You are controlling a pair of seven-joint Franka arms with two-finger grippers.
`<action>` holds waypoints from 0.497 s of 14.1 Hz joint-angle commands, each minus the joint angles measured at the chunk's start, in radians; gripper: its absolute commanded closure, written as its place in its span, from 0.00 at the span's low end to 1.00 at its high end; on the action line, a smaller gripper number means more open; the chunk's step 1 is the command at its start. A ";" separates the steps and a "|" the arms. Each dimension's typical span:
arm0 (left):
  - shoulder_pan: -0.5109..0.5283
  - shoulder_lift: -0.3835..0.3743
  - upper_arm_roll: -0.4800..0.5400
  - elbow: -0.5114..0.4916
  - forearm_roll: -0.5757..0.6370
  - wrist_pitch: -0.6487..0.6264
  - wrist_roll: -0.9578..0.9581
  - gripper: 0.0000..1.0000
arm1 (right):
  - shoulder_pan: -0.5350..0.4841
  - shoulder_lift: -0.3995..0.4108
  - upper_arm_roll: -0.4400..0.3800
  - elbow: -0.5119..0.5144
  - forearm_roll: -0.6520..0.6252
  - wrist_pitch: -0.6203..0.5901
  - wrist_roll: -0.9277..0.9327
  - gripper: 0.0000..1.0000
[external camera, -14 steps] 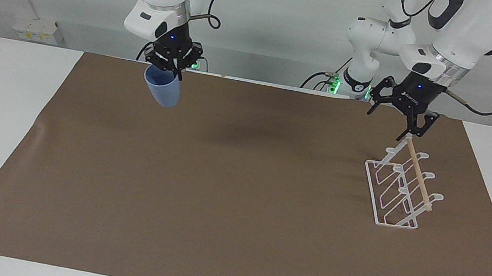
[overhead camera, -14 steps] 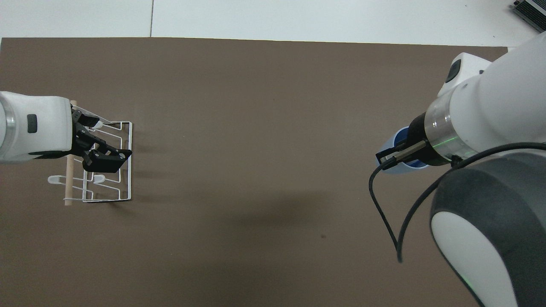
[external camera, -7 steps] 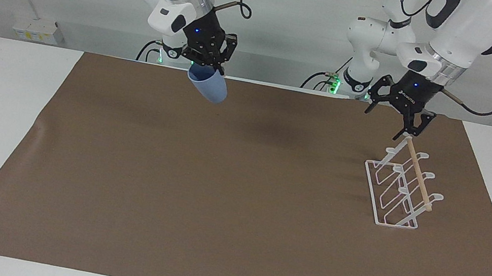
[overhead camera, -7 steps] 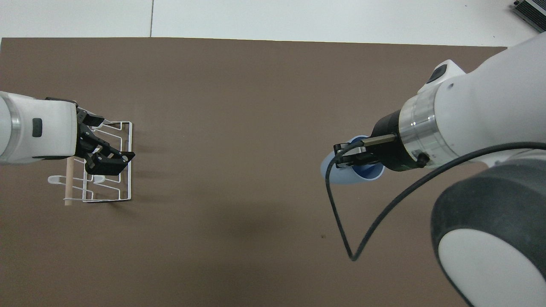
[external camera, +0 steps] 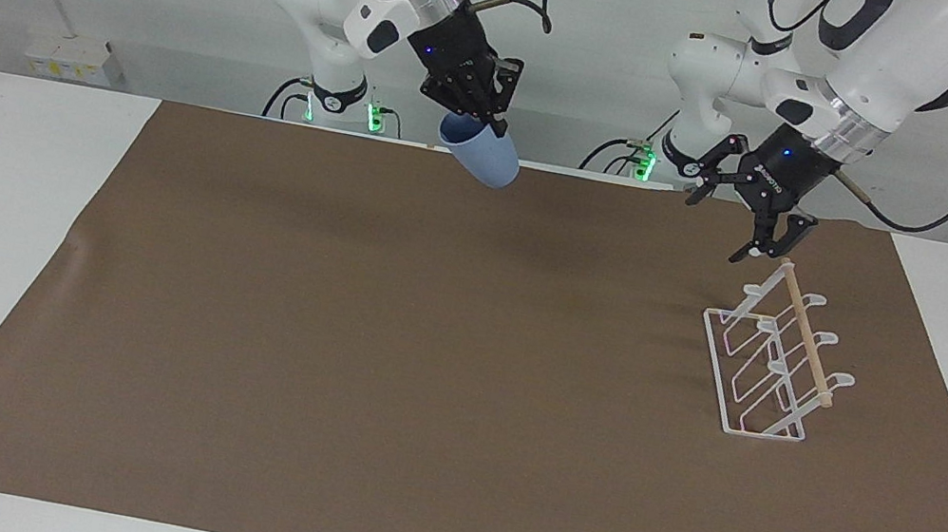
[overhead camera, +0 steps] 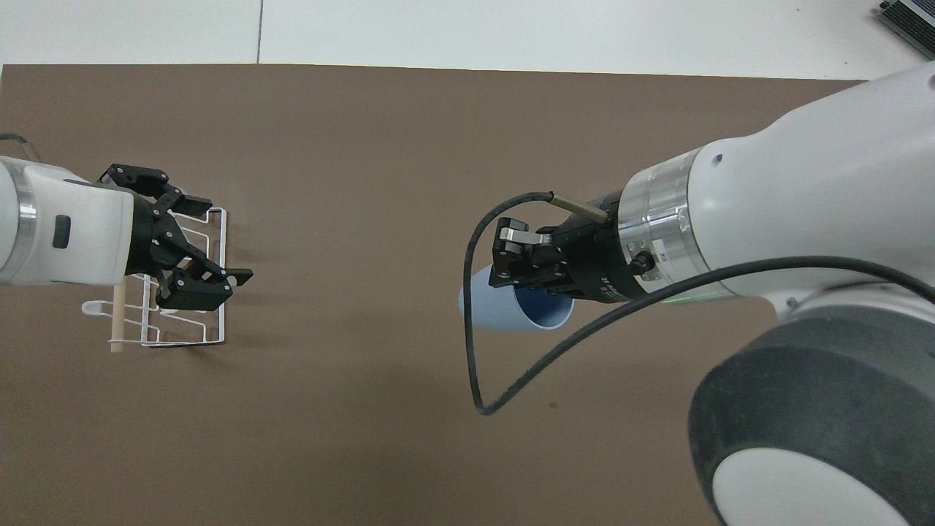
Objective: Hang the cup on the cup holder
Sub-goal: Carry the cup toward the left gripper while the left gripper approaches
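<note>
Cup [external camera: 481, 155] clamped in right gripper [external camera: 473, 112], fingertips pinched on rim wall, one inside, one outside. Held up in air, tilted, base pointing down and toward left arm's end, mouth up toward wrist. Over brown mat [external camera: 418, 372], around mid-table, well in from the edge near the robots. Same cup in overhead view [overhead camera: 511, 308], dark blue inside visible, right gripper [overhead camera: 520, 257] partly covering it, black cable looping off the wrist.

Left gripper [external camera: 732, 222] wide open, holding nothing. Hangs high above cup holder [external camera: 771, 364], tips well away from the wooden dowel [external camera: 803, 333]. Overhead: left gripper [overhead camera: 191, 245] spread over the rack [overhead camera: 186, 292].

Cup holder stands on mat at left arm's end of table, white wire frame slanted, looped prongs sticking out, dowel along upper edge. Well apart from cup.
</note>
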 commanded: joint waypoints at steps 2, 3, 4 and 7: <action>-0.023 -0.031 -0.037 -0.028 -0.068 -0.005 0.022 0.00 | 0.054 -0.002 0.005 -0.030 0.070 0.105 0.209 1.00; -0.042 -0.031 -0.039 -0.026 -0.070 -0.002 0.024 0.00 | 0.068 -0.002 0.005 -0.036 0.073 0.124 0.255 1.00; -0.065 -0.031 -0.039 -0.026 -0.070 0.005 0.025 0.00 | 0.074 -0.002 0.005 -0.039 0.073 0.140 0.296 1.00; -0.078 -0.031 -0.046 -0.026 -0.108 0.008 0.025 0.00 | 0.077 -0.002 0.005 -0.039 0.113 0.153 0.399 1.00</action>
